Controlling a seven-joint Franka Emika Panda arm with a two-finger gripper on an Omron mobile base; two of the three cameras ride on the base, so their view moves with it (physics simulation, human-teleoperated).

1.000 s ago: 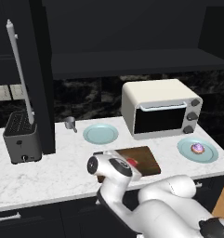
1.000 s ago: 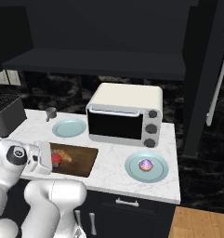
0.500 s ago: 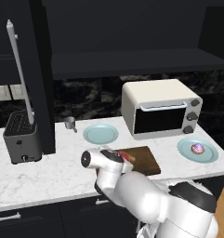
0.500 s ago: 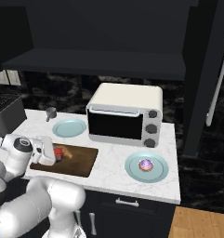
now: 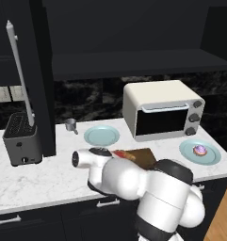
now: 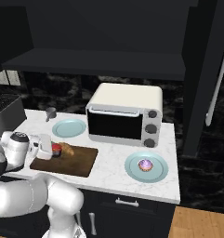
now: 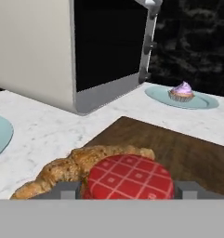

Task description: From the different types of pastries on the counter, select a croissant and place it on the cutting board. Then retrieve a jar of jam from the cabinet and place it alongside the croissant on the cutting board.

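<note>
On the flat dark brown wooden cutting board (image 6: 74, 160), near its 9 o'clock edge: small round red jar of jam (image 7: 128, 177) pinched between dark two-finger gripper (image 7: 127, 189) tips, touching golden-brown crescent croissant (image 7: 71, 168). Bare board toward 3 o'clock. Cream toaster oven (image 6: 124, 114) at 12, round frosted pastry (image 6: 145, 165) on light blue plate (image 6: 133, 172) well apart at 3.

Croissant (image 7: 81, 169) touching jar (image 7: 128, 179), toaster oven (image 6: 124, 113) behind, board (image 6: 81, 162) right half free
</note>
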